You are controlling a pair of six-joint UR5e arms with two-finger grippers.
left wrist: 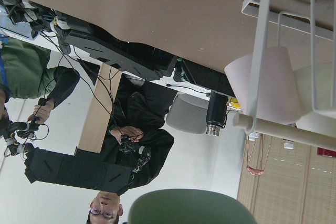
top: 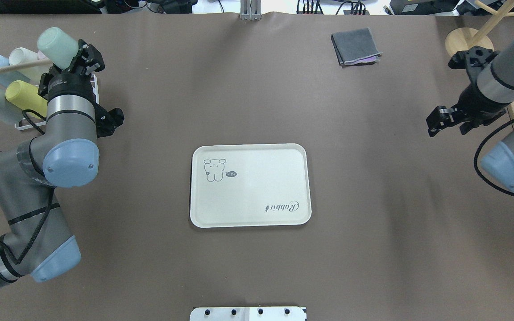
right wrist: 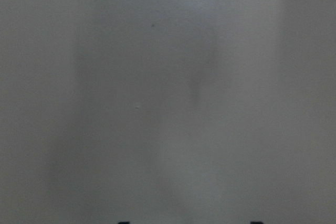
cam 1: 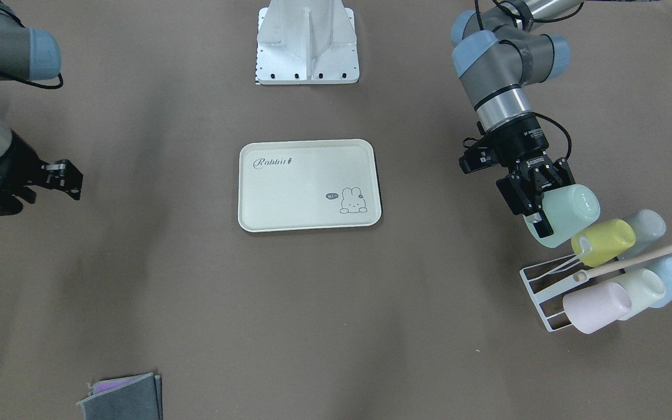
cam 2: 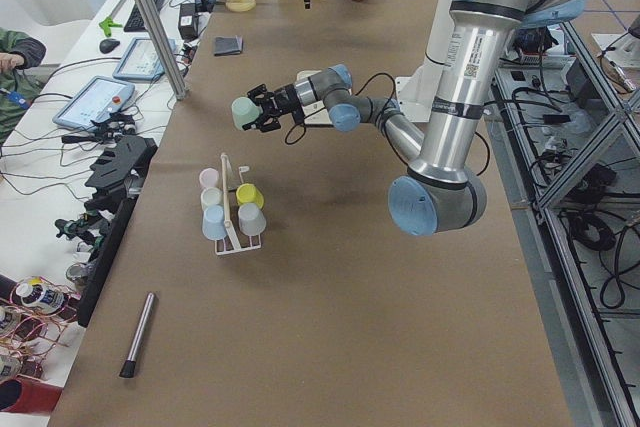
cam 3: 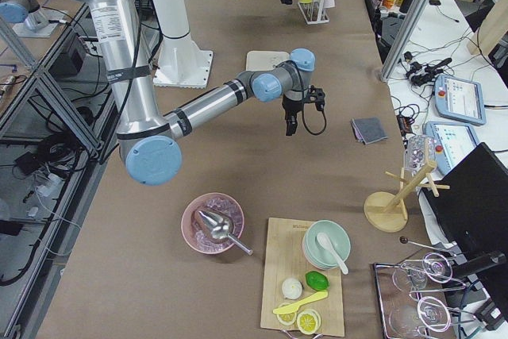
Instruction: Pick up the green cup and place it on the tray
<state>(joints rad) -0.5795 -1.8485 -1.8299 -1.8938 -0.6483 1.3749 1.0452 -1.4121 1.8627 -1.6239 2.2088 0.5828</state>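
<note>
1. Left gripper (cam 1: 537, 204): closed on one small mint-green plastic tumbler (cam 1: 569, 213), gripped at the rim end. The tumbler is tilted, with its base pointing up, crosswise to the gripper. The exterior left view shows it raised off the brown table (cam 1: 137, 280), higher than the rack.

2. Task object location: the mint-green tumbler is at the table end on the robot's left, just beside the rack and well apart from the tray. In the left wrist view, only its dark green edge (left wrist: 189, 208) shows at the bottom of the frame.

3. Tray: one cream rectangular plastic tray (cam 1: 301, 192) with rounded corners and a raised rim. It lies flat at the table centre and carries grey "Rabbit" script and a rabbit drawing. No cup rests on it.

4. Rack: one white wire rack (cam 1: 537, 291) with a pale wooden rod (cam 1: 639, 259) across it. Five cups remain on it:
- one yellow cup (cam 1: 601, 240)
- one grey-blue cup (cam 1: 645, 226)
- one light blue cup (cam 1: 671, 280)
- one whitish-green cup (cam 1: 642, 290)
- one pink cup (cam 1: 595, 306)

The cup total, with the held tumbler, is six.

5. Right gripper (cam 1: 65, 178): fingers spread apart, holding nothing, positioned above bare table at the opposite end.

6. Other items: one folded grey cloth (cam 1: 123, 399) with a purple layer lies near the table edge across from the robot.
</note>
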